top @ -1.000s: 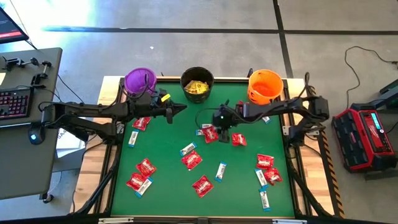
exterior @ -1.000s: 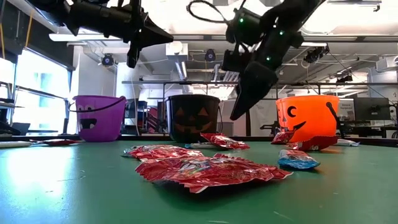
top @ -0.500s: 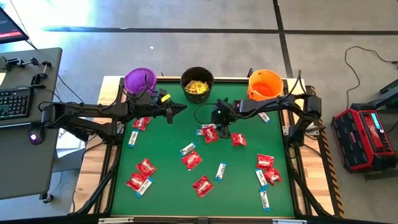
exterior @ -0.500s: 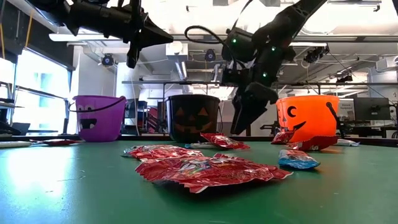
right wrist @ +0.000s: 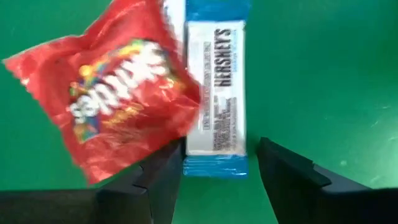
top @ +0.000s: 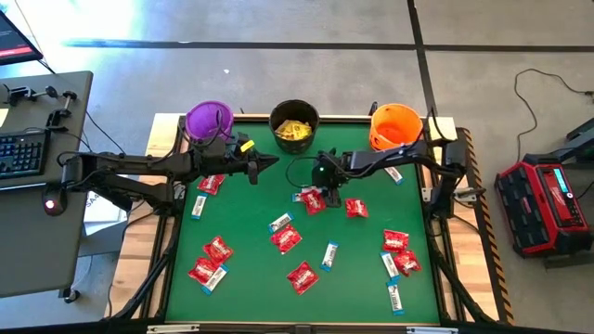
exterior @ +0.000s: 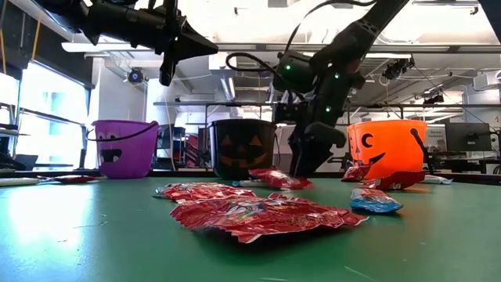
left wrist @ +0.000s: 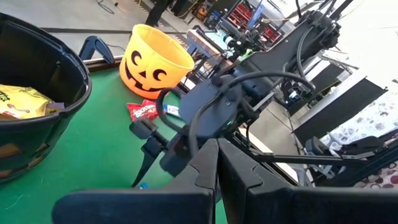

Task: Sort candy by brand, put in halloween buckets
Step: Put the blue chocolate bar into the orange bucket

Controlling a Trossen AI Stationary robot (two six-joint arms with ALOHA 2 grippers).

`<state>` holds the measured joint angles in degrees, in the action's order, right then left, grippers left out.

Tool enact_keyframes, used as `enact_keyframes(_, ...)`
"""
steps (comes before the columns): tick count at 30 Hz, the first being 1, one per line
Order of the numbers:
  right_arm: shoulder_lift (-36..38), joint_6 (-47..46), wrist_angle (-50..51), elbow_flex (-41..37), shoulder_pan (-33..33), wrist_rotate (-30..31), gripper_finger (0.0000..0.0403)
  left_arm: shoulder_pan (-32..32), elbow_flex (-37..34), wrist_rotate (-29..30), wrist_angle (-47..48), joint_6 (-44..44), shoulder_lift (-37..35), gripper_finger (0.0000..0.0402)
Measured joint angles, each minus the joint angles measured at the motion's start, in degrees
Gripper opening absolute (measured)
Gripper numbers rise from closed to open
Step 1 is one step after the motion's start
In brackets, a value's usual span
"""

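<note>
Dark right gripper [top: 314, 195]: down near the middle of the green table [top: 251, 218], fingers [right wrist: 287, 180] spread wide, one on each side of a white-and-blue bar; holding nothing.
Bar between the fingers: a white-and-blue Hershey's bar [right wrist: 216, 99], white wrapper with blue ends and lettering along its length, flat on the felt.
Red packet beside it: a glossy red Skittles packet [right wrist: 118, 102], crinkled, rainbow print, overlapping the bar's long edge and touching one finger.
Left gripper [top: 272, 162]: at ten o'clock of the right gripper, raised above the table, fingers pressed together, empty.
Black bucket [top: 294, 123]: at twelve o'clock of the pair, jack-o'-lantern face, yellow packets [top: 294, 131] inside.
Orange bucket [top: 395, 127]: at two o'clock, dark face.
Purple bucket [top: 209, 121]: at ten o'clock, far corner.
Other candy: more red packets [top: 287, 238] and white-and-blue bars [top: 329, 254] loose from four to eight o'clock.
</note>
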<state>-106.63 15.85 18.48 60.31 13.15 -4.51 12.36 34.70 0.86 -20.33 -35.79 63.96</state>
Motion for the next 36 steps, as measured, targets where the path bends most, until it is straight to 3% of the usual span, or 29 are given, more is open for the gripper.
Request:
enact_keyframes(4,-1.5,-0.6,-0.7,0.1,0.0,-0.6,0.0176,0.0,0.0,0.0,0.0,0.0,0.0,0.0001)
enact_keyframes(12,-2.1,-3.5,-0.8,0.2,-0.1,-0.7,0.0063,0.0,0.0,0.0,0.0,0.0,0.0,0.0001)
enact_keyframes(16,-1.8,-6.9,-0.7,0.1,-0.1,-1.6,0.0032,0.0,0.0,0.0,0.0,0.0,0.0,0.0001)
enact_keyframes(23,1.8,-14.2,0.7,-0.2,-0.1,-2.2,0.0002,0.0,0.0,0.0,0.0,0.0,0.0,0.0001)
enact_keyframes(36,15.3,-25.3,6.5,-0.1,1.1,-0.3,0.0001,0.0,0.0,1.2,0.0,0.0,0.0,0.0001)
